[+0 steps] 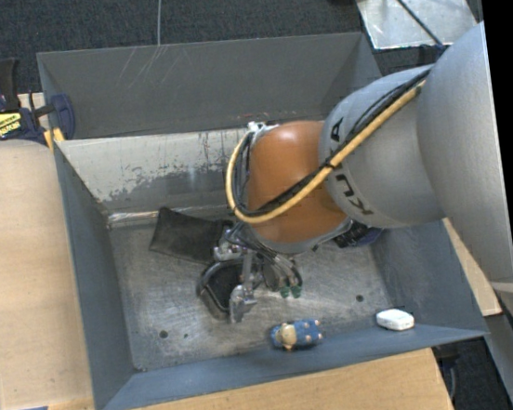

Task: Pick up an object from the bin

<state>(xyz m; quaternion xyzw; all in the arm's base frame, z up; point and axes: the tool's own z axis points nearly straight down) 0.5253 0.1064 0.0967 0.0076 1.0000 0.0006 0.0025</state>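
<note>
Low over the middle of the bin's (100, 295) floor, the gripper (264, 292) hangs beneath the arm's orange cover (287, 186). It is just beside a black curved thing (213, 289), seemingly a looped band or strap, that lies left of centre. Whether the jaws stand wide or narrow I cannot tell, since the cover and the wrist's metalwork hide too much, and I see nothing gripped.

The black loop is the nearest candidate, so I judge the step in hand to be settling onto it. A dark flat piece (178, 233) lies behind the loop toward the back wall, near or touching it. A small blue-and-yellow toy figure (295, 335) rests by the front wall, and a white block (395, 320) sits well apart in the front right corner.

To do this well, the gripper should shift a little left so the jaws straddle one limb of the loop rather than sit beside it. It should then go down until they nearly meet the floor, because the loop lies low and would probably slip out of a shallow pinch. Keep clear of the dark flat piece so it is not dragged along. Close firmly and lift straight up. If the loop proves too limp, the toy figure is more compact, though the front wall leaves little room there.
</note>
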